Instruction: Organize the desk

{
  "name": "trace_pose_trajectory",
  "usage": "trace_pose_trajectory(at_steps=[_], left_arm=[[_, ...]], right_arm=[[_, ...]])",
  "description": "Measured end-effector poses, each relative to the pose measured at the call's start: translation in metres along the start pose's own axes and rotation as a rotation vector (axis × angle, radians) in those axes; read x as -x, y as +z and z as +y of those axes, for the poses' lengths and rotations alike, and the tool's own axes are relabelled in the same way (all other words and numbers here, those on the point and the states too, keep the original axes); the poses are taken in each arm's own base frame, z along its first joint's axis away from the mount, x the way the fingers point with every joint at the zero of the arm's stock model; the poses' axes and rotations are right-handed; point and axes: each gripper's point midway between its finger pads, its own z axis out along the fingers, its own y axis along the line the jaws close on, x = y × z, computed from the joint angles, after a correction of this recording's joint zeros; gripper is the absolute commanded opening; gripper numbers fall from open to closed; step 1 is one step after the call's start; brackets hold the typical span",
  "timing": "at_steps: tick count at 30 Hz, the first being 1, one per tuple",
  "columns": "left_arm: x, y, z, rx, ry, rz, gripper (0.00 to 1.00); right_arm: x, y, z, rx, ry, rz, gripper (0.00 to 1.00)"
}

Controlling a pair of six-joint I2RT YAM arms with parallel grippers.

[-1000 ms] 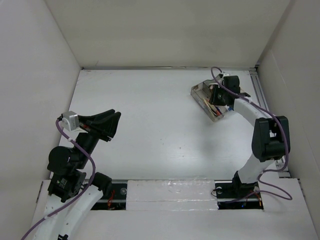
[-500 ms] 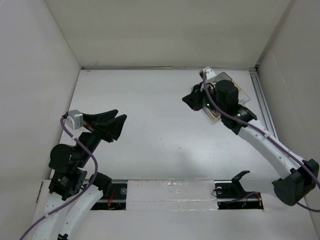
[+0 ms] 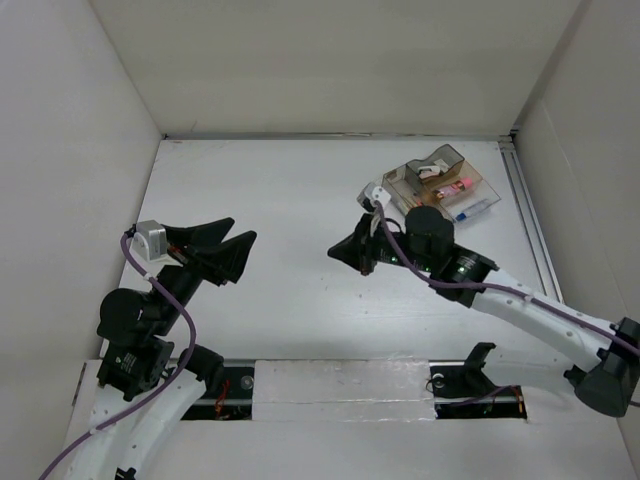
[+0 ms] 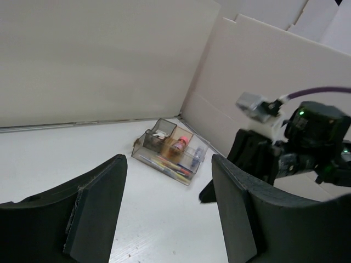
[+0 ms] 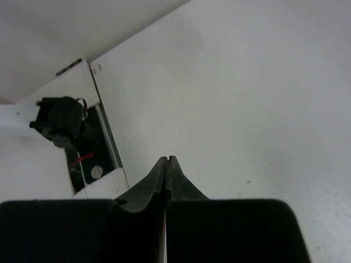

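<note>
The desk [image 3: 290, 190] is a flat white tabletop walled by white panels. My left gripper [image 3: 241, 230] hovers over its left side, open, with nothing between its fingers [image 4: 98, 208]. My right gripper [image 3: 335, 252] hangs over the middle of the desk, shut and empty, and its fingertips [image 5: 167, 160] point toward the left gripper. In the left wrist view the right arm [image 4: 296, 142] stands at the right, with the desk [image 4: 82, 148] spread out ahead.
A small clear compartmented tray [image 3: 440, 180] sits at the back right with a pink item [image 3: 455, 186], a pen [image 3: 470, 210] and other small things in it, also in the left wrist view as the tray [image 4: 171, 150]. A metal rail [image 3: 525, 200] runs along the right edge.
The right arm swung away from the tray to the middle of the desk and its jaws closed. The left gripper opened wider and barely moved.
</note>
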Motion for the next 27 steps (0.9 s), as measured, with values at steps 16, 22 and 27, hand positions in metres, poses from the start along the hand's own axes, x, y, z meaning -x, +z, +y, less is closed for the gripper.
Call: trace_pose_trajectory(at_steps=[16, 22, 27], left_arm=[[0.001, 0.0, 0.0, -0.001, 0.008, -0.002, 0.57], [0.0, 0.0, -0.001, -0.005, 0.011, -0.001, 0.57], [0.0, 0.0, -0.002, -0.012, 0.012, 0.003, 0.56]], right_arm=[[-0.064, 0.034, 0.014, 0.072, 0.012, 0.167, 0.0], [-0.037, 0.018, 0.03, 0.091, -0.021, 0.083, 0.01], [-0.029, 0.015, 0.032, 0.084, -0.029, 0.057, 0.01]])
